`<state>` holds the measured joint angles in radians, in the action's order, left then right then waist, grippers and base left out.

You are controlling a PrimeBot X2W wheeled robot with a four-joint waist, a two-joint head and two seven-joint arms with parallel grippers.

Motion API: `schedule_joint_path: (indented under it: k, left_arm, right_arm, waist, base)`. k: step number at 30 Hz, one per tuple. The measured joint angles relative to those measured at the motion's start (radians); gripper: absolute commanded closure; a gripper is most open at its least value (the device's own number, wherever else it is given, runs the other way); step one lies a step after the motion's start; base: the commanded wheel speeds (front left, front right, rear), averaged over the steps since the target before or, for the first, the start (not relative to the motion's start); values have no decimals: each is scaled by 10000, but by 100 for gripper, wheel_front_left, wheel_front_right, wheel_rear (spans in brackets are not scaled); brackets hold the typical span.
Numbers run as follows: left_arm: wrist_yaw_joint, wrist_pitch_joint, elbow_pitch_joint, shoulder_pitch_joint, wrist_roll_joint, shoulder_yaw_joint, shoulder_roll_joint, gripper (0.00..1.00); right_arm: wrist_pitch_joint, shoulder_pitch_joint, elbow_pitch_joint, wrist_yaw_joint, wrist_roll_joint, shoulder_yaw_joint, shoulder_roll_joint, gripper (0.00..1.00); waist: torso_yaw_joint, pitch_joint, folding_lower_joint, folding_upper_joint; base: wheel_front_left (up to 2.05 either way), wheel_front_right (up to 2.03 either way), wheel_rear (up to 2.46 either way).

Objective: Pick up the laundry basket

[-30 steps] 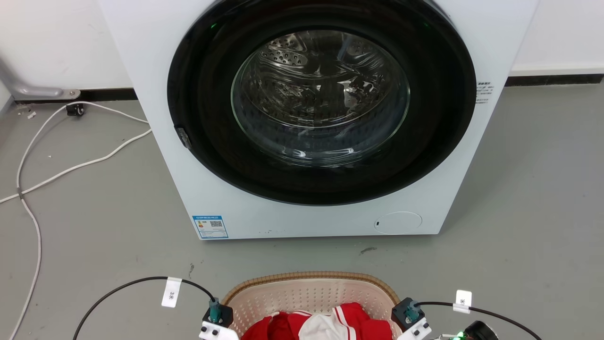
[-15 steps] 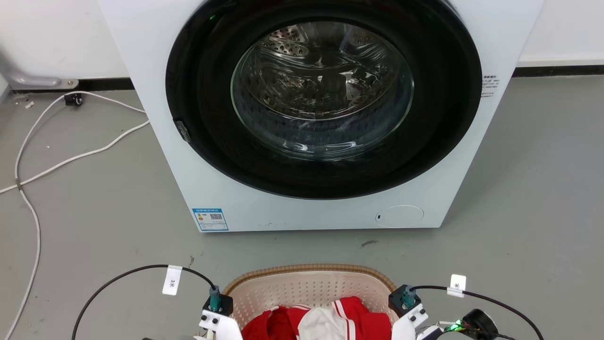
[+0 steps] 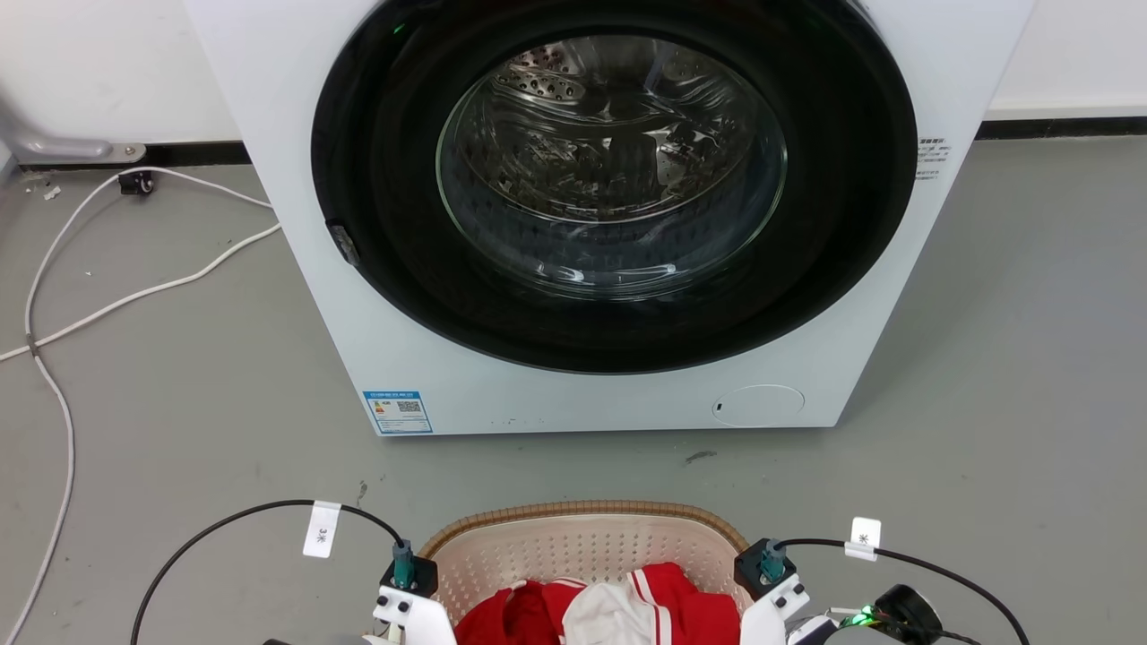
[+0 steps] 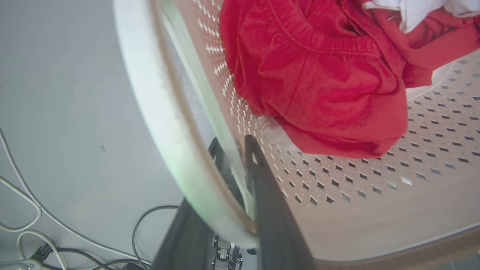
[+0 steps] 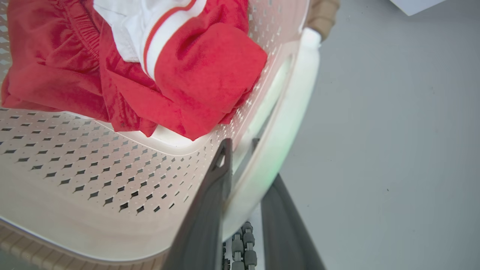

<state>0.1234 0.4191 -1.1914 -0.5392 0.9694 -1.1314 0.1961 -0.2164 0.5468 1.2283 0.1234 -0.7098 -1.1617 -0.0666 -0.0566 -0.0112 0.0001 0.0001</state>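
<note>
The laundry basket point(image 3: 582, 518), cream and perforated with a brown woven rim, sits at the bottom centre of the head view with red and white clothes point(image 3: 609, 614) in it. My left gripper point(image 4: 232, 144) is shut on its white left handle point(image 4: 157, 112), with one dark finger inside the wall and the other outside. My right gripper point(image 5: 240, 144) is shut on the white right handle point(image 5: 285, 127) in the same way. In the head view both wrists flank the basket, and the fingers are below the frame edge.
A white washer point(image 3: 296, 269) with a dark round shut door point(image 3: 609, 179) stands just beyond the basket. White cables point(image 3: 134, 296) trail over the grey floor at the left. Black cables point(image 3: 233, 518) loop from both wrists.
The whole head picture has shifted, so the camera moved. Both wrists and the basket sit slightly higher in the frame. Both grips on the handles look the same.
</note>
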Motion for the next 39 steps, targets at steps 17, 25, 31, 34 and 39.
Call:
schedule_joint_path:
  k: [17,25,31,34,39]
  left_arm:
    - [0,-176,-13,-160,397,-535,52,100]
    - [0,-232,-27,-198,564,-736,59,100]
    - [0,-265,-42,-230,677,-872,61,100]
    - [0,-278,-46,-243,732,-917,61,100]
    - [0,-326,-67,-251,802,-989,59,100]
  right_arm:
    - [96,164,96,0,-571,-608,0,100]
    - [153,174,136,0,-744,-786,0,100]
    - [180,186,161,0,-846,-886,0,100]
    - [219,193,176,0,-895,-926,0,100]
    - [221,231,188,0,-924,-984,2,100]
  waist:
    - [-3,-91,0,0]
    - [16,-86,0,0]
    - [22,-93,0,0]
    - [25,-98,0,0]
    - [27,-103,0,0]
  base:
    - [0,0,0]
    - [0,0,0]
    - [0,0,0]
    - [0,0,0]
    - [0,0,0]
